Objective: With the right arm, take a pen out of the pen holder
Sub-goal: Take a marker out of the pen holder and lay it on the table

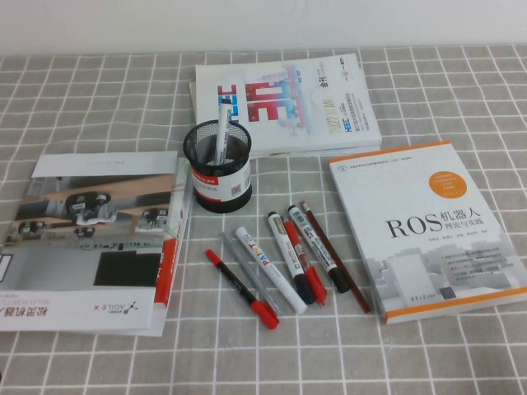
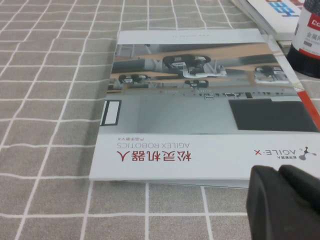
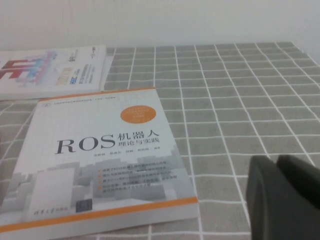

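The black mesh pen holder (image 1: 218,169) is standing between the AgileX brochure (image 1: 90,239) and the ROS book (image 1: 428,226). One white pen (image 1: 221,130) is leaning inside it, and loose pens (image 1: 272,267) are lying just in front. The right gripper (image 3: 276,162) is hovering over the checked cloth (image 3: 225,90) beside the ROS book, jaws closed on nothing. The left gripper (image 2: 277,172) is hanging by the brochure's corner, jaws pressed together too.

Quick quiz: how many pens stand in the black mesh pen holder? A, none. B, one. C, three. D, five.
B: only one white pen stands in the pen holder; the other pens lie on the table. The left gripper hangs by the brochure, the right gripper by the ROS book.
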